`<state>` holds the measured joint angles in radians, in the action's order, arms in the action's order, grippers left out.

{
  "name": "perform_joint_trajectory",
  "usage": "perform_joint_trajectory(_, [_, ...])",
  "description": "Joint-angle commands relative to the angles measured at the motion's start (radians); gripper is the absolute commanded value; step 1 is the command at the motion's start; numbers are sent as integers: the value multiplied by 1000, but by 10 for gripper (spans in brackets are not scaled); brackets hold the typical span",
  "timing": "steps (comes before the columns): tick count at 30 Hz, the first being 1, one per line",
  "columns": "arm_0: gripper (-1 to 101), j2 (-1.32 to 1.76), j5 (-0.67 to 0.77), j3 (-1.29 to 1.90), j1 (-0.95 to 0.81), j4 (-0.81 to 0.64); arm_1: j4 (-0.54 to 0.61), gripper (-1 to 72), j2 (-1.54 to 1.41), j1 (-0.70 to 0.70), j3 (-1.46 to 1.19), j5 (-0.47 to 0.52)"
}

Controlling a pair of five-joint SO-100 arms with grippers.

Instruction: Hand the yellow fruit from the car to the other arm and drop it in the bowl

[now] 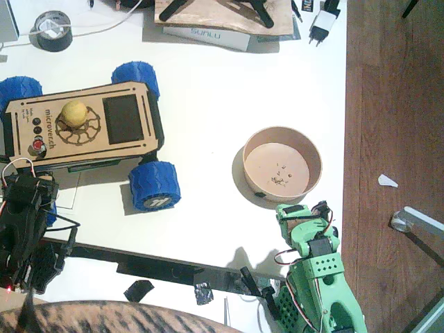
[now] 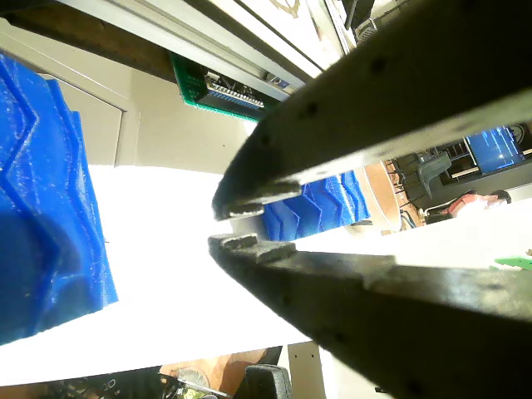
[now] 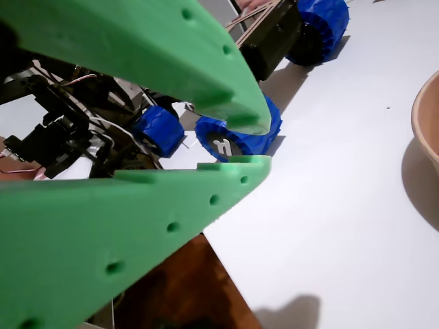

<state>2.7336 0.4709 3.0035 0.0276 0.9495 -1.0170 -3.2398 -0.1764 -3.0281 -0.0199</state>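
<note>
The yellow fruit [image 1: 74, 112] sits on the round engraved pattern of the car [image 1: 94, 97], a plywood-topped vehicle with blue wheels [image 1: 154, 186] at the table's left. The tan bowl [image 1: 281, 130] stands to the right with only dark specks in it; its rim [image 3: 426, 123] shows in a wrist view. My black left gripper [image 1: 35, 184] rests low in front of the car, jaws [image 2: 226, 224] nearly together and holding nothing. The green right gripper [image 1: 298, 211] lies just in front of the bowl, its tips [image 3: 250, 142] slightly apart and holding nothing.
A grey tape roll [image 1: 53, 31] lies at the back left. A white plug [image 1: 322, 24] and a wooden board [image 1: 222, 14] are at the back. The table ends on the right at the wood floor [image 1: 395, 104]. Striped fabric [image 1: 104, 316] shows at the bottom edge.
</note>
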Motion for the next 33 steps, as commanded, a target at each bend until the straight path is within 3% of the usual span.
perform_joint_trajectory(1, [1,-8,-12,-5,15,-34,-40,0,-8,-8,60,57])
perform_joint_trajectory(18, [1,-21,-9,-8,15,-37,-40,0,-8,-6,60,58])
perform_joint_trajectory(22, [0,-38,2,-23,2,-95,-40,0,-8,-6,60,58])
perform_joint_trajectory(26, [0,-40,3,-124,12,-2,-40,0,-8,-6,60,58])
perform_joint_trajectory(33, [0,-166,2,-584,12,247,-40,0,-8,-8,60,58])
